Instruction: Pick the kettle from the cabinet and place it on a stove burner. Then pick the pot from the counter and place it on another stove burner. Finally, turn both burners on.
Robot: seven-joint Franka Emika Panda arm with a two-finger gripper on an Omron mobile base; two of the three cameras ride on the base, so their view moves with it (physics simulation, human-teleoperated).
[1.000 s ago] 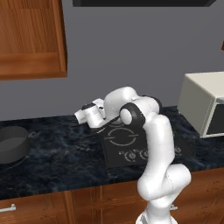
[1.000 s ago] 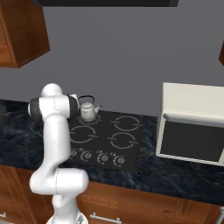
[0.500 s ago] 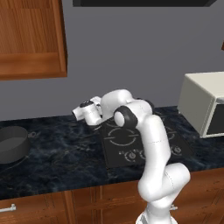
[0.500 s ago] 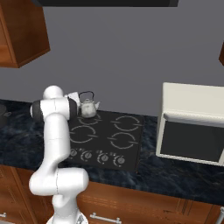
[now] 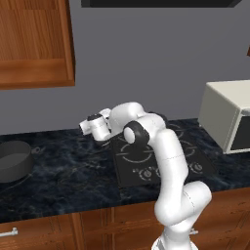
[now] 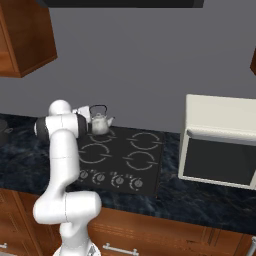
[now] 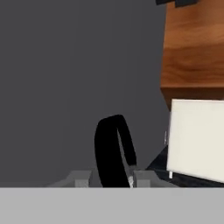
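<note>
**Kettle on back-left burner, hand beside its handle**

The arm folds back low, its gripper [image 7: 107, 180] level at the kettle [image 6: 100, 122] on the cooktop [image 6: 120, 160]. The fingers [image 7: 81, 178] flank the black handle; grip or gap cannot be told. The arm's own links hide the kettle in the left base view.

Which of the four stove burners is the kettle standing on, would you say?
The far-left burner: the kettle sits at the cooktop's back-left corner, while the other three rings lie bare.
</note>
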